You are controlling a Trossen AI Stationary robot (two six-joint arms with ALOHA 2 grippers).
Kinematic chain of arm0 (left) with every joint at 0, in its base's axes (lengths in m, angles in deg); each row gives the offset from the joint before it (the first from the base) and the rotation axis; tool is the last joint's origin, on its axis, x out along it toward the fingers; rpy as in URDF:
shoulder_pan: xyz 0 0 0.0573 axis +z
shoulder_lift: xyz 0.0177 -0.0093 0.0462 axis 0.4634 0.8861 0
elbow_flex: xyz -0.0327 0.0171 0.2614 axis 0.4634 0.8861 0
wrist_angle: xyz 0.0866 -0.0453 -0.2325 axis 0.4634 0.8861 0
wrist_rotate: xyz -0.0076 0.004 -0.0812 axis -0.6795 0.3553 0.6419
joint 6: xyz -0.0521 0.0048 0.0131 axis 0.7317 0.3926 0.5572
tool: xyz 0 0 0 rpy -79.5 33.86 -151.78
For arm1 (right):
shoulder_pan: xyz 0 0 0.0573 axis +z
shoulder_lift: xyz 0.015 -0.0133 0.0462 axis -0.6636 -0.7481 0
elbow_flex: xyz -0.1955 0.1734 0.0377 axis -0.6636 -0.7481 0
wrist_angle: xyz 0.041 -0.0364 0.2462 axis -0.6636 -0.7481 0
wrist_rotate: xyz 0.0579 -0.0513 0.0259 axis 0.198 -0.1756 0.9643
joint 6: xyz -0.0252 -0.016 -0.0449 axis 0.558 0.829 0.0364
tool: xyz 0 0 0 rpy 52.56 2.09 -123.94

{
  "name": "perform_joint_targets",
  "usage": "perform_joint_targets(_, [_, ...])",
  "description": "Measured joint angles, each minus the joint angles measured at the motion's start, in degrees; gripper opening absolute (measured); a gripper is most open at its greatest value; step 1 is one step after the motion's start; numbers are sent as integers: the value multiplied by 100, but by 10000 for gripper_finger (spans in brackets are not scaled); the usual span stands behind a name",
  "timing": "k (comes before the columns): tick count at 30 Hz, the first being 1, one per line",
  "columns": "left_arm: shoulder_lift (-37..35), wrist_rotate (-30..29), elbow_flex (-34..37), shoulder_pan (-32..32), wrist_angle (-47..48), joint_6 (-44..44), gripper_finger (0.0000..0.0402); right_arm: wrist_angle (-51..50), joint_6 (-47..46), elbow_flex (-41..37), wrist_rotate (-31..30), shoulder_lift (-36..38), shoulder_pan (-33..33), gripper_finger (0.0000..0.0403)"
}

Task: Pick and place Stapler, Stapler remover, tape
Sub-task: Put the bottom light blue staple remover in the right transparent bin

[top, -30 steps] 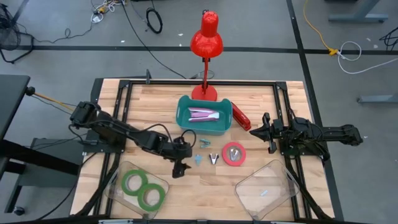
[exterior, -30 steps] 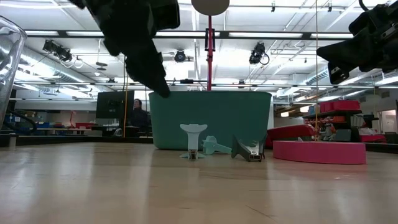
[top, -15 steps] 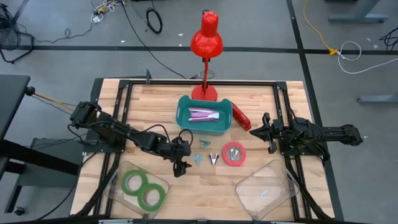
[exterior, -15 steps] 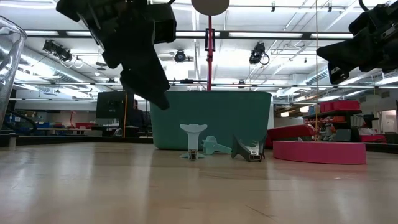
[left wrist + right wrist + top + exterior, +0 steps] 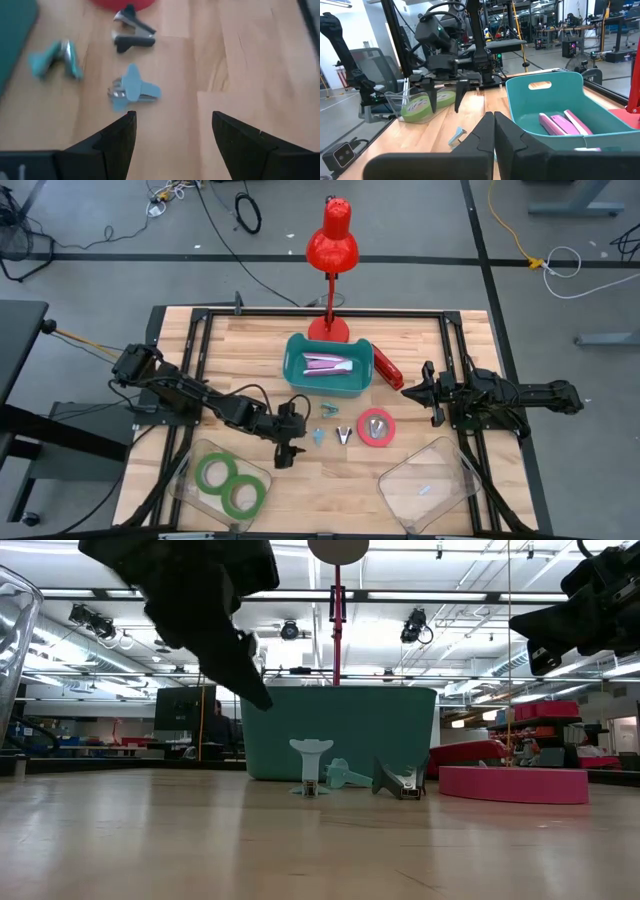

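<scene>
Drifting a little nearer and leftward, my left claw [image 5: 285,454] hangs wide and empty above the bench [image 5: 300,480], just left of the pale-blue staple remover [image 5: 131,92], which I judge my next pick; my right claw [image 5: 424,393] waits shut.

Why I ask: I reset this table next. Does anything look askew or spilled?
Nothing looks spilled or damaged. Three staple removers lie scattered at different angles by the teal bin; the red stapler sits askew beside it.
</scene>
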Motion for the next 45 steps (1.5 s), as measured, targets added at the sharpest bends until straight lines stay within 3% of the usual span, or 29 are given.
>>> perform_joint_targets(6, [0, 38, 0, 0, -2, 2909, 259, -1, 0, 0, 0, 0, 1, 6])
perform_joint_targets(15, [0, -149, 0, -24, -5, 4816, 217, -1, 1, -1, 1, 0, 1, 6])
perform_joint_targets(18, [0, -454, 0, -22, 11, 5418, 206, 0, 1, 0, 2, 1, -1, 6])
perform_joint_targets(22, [23, -859, -3, 22, 2, 5664, 201, -2, -1, -1, 0, 0, 0, 6])
perform_joint_targets(36, [698, -475, -9, 192, -586, 5933, 258, 7, 1, 1, 2, -13, 1, 6])
perform_joint_targets(45, [728, -504, -11, 192, -630, 5939, 237, 18, 0, -1, 0, -13, -1, 6])
